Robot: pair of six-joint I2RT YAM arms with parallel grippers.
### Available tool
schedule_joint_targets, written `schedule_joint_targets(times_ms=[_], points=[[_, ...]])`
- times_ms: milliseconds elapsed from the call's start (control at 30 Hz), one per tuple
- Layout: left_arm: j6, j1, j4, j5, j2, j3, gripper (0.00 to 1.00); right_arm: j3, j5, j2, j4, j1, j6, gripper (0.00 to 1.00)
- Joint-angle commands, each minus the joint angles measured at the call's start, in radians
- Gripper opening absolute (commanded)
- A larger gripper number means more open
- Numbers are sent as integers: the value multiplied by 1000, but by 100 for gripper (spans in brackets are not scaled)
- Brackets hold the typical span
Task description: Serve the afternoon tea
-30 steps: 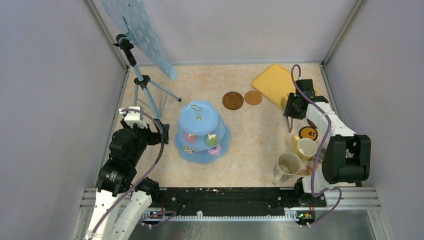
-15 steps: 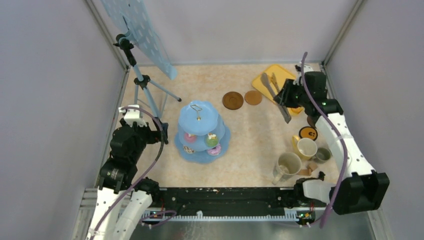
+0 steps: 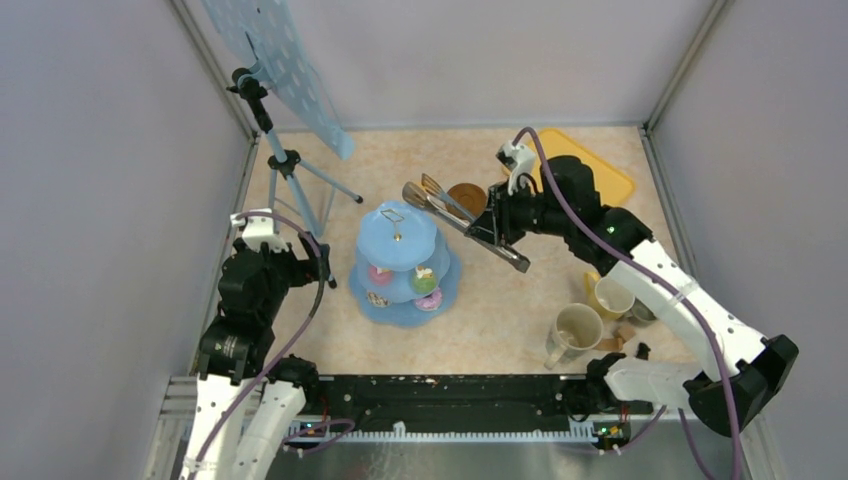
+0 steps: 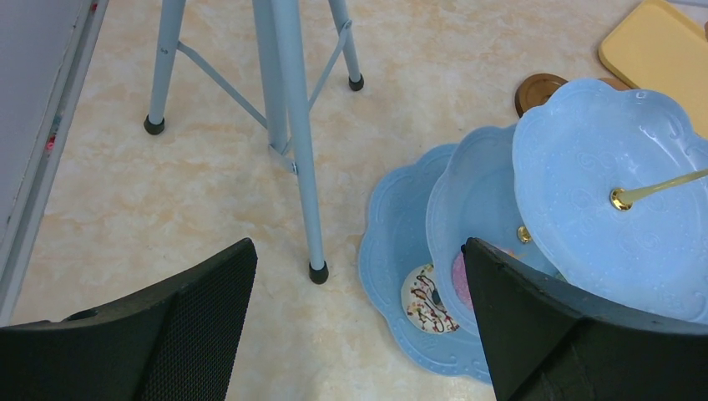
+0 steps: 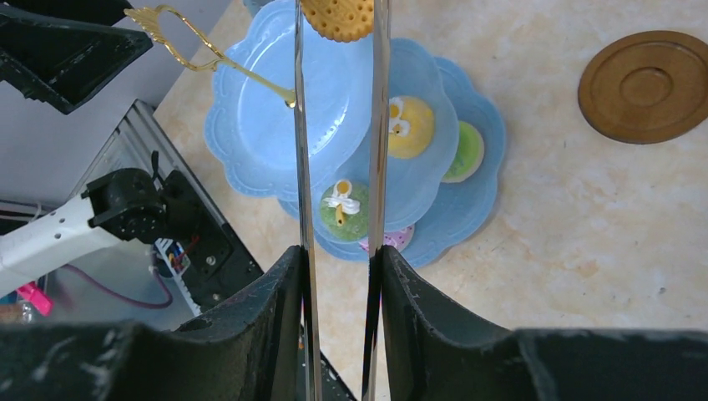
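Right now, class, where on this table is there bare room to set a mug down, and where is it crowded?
Bare: the middle stretch between the blue tiered stand and the beige mug; also the back strip between the tripod and the yellow tray. Crowded: the near right corner, where beige mug, yellow mug and right arm bunch together.

- One three-tier blue cake stand (image 3: 410,245)
- One pair of metal tongs (image 3: 450,215)
- One orange biscuit (image 5: 338,17)
- Two topped cupcakes: yellow cupcake (image 5: 409,125), green cupcake (image 5: 342,205)
- Two donuts made out: white drizzled donut (image 4: 430,288), pink sprinkled donut (image 5: 388,242)
- Two mugs in clear view: big beige mug (image 3: 578,328), yellow mug (image 3: 612,296)
- Two brown coasters (image 5: 647,83)
- One yellow tray (image 3: 605,175)
- One tripod (image 3: 285,160)
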State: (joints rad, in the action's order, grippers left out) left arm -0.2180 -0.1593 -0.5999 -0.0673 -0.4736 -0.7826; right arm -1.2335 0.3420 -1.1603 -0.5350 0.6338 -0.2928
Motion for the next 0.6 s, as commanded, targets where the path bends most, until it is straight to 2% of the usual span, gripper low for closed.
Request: schedule_joint_targets(times_ms=[0,200,433,567], points=[[-8,10,22,22,-14,-26,99,-29,30,19,61,40,-23,25],[-6,12,23,27,-15,-24,99,-10,27,-11,80,82,-35,30],[-3,12,26,34,-15,-23,99,-10,6,-34,83,94,-43,43],[0,13,28,37,-11,-20,99,-15,-2,-41,70,93,-46,45]])
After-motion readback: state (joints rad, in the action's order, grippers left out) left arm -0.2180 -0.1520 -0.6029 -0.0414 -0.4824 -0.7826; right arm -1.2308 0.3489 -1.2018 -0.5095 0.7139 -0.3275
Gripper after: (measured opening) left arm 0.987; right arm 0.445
